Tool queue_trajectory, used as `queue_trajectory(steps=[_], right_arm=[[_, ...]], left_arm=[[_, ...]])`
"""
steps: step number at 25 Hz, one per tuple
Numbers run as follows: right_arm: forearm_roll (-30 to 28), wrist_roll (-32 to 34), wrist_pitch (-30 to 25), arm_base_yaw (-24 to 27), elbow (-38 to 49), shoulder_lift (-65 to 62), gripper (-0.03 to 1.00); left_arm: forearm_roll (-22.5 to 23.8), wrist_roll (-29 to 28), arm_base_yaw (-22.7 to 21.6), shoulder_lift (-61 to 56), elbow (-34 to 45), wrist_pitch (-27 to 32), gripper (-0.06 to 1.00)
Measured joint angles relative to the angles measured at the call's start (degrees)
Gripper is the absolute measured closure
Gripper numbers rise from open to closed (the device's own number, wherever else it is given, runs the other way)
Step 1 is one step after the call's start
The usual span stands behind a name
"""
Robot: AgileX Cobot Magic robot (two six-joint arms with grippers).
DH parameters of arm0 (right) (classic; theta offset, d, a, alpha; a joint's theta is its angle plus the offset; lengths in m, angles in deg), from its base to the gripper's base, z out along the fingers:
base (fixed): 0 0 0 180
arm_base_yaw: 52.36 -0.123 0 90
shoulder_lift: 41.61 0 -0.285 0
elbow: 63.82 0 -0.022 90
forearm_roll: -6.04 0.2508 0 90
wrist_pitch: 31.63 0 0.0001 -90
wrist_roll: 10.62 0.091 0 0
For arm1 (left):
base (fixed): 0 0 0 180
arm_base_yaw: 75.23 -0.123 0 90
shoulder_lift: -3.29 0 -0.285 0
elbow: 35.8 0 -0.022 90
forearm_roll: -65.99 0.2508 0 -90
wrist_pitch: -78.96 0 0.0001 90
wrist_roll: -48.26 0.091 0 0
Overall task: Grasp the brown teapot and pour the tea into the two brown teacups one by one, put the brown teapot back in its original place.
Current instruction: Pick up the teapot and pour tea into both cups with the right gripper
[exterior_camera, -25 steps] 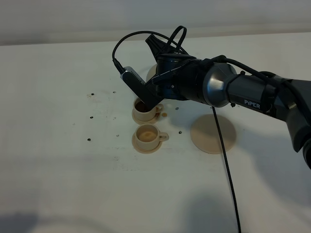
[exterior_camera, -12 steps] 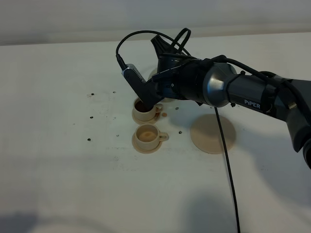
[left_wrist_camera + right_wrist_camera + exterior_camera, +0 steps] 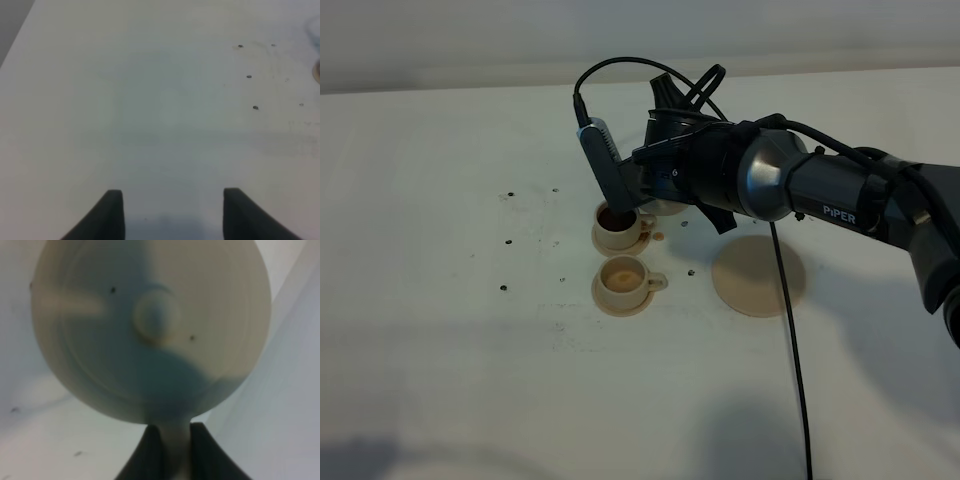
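Teapot (image 3: 155,330), handle pinched tight by the right gripper (image 3: 172,445), hovers just behind the far cup (image 3: 617,226), saucer (image 3: 758,275) to that cup's right; left gripper (image 3: 172,210) gapes empty.

You have a white table (image 3: 440,350) scattered with small dark specks (image 3: 508,241); a few brown drops (image 3: 659,236) lie near its middle, and a grey wall (image 3: 440,40) stands behind.

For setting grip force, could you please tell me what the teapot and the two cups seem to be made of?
The brown teapot: likely unglazed clay or ceramic, matte pale tan with no glare and faint concentric turning rings. The two brown teacups: seemingly the same matte tan ceramic; plastic cannot be ruled out.
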Motion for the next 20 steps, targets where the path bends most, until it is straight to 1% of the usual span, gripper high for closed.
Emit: queue_trajectory(steps=[4,11,18,20], right_arm=[[1.2,2.5,-1.8,0.0,0.0,-0.2,0.85],[7.5,6.6,-3.3,0.0,0.0,-2.9,0.85],[17.8,10.9,-9.9,0.3,0.0,-5.4,0.85],[22.4,11.9,-11.6,1.2,-0.3,-6.2,0.85]], left_arm=[[0.0,0.0,0.0,0.0,0.0,0.0,0.49],[0.0,0.0,0.0,0.0,0.0,0.0,0.49],[0.0,0.0,0.0,0.0,0.0,0.0,0.49],[0.0,0.0,0.0,0.0,0.0,0.0,0.49]])
